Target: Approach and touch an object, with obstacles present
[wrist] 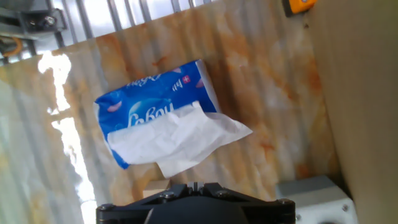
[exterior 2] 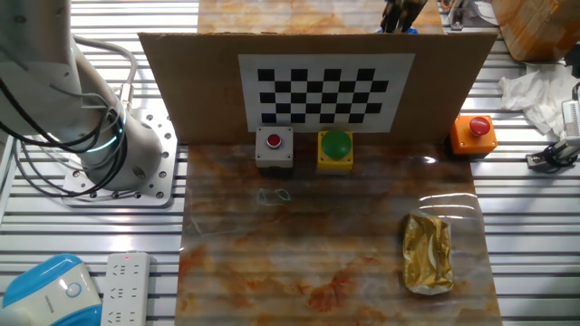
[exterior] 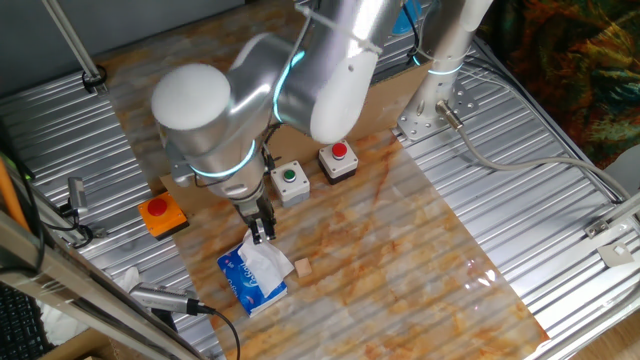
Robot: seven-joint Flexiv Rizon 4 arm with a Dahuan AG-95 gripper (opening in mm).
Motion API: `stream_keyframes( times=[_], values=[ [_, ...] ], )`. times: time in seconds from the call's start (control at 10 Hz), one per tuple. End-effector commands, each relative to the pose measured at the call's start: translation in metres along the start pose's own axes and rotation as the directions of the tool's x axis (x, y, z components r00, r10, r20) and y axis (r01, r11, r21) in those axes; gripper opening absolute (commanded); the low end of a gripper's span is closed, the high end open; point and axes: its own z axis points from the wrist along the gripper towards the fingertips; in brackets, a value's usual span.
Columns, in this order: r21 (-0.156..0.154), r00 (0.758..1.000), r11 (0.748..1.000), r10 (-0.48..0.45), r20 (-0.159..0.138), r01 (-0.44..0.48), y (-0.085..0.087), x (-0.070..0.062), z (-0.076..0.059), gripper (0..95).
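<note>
My two-finger gripper [exterior: 262, 232] hangs just above the blue tissue pack with a white sheet pulled out [exterior: 255, 272]; its fingers are closed. I judge the approach nearly done and the touch itself left. The tall brown cardboard wall [exterior 2: 317, 81] stands at twelve o'clock in the other fixed view, hiding the pack behind it. The hand view reads the pack's lettering [wrist: 152, 115].

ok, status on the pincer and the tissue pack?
Pincer just above tissue pack, contact unclear, shut. One tissue sticking out of the pack. Cardboard wall stands behind; nothing between pincer and pack.
</note>
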Motion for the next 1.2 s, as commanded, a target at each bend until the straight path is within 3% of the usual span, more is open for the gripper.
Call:
stream_keyframes(
  times=[0.1,0.4,0.7,1.2],
  values=[
    [0.002,1.0,1.0,0.001,0.009,-0.001,0.0011,-0.0021,0.0072,0.0],
    [0.0,1.0,1.0,-0.011,0.015,0.011,0.0016,-0.0025,0.0131,0.0],
    [-0.002,0.997,0.999,-0.048,0.067,0.048,0.0016,-0.0025,0.013,0.0],
    [0.0,0.997,0.999,-0.038,0.066,0.038,0.0016,-0.0025,0.013,0.0]
  ],
)
